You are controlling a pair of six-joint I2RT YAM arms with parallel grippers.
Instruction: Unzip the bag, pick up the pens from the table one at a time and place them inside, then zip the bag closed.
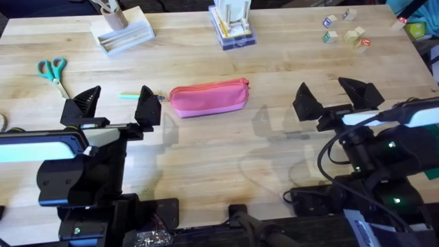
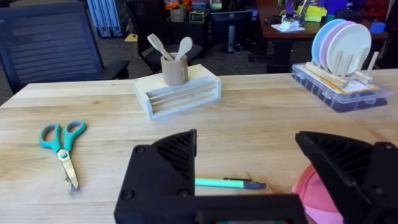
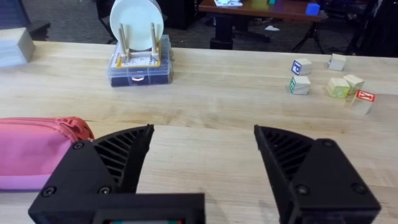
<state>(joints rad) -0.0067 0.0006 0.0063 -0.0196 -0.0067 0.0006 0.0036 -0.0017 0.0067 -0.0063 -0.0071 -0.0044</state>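
Left gripper [image 1: 114, 108] hovers spread wide over the mint pen [image 1: 137, 96], which lies just beside the zipped bag [image 1: 208, 97] mid-table [image 1: 274, 62]; right gripper [image 1: 336, 101] is spread too. Soft pouch will likely slide, so pin its end, pinch the zipper pull

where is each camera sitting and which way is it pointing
Overhead: above the arm bases, looking down and forward at the table; left gripper and right gripper show, both open.
Left wrist: on the left arm, facing the pen and scissors; its own fingers show.
Right wrist: on the right arm, facing the blocks; its own fingers show.
All three share the pink bag.
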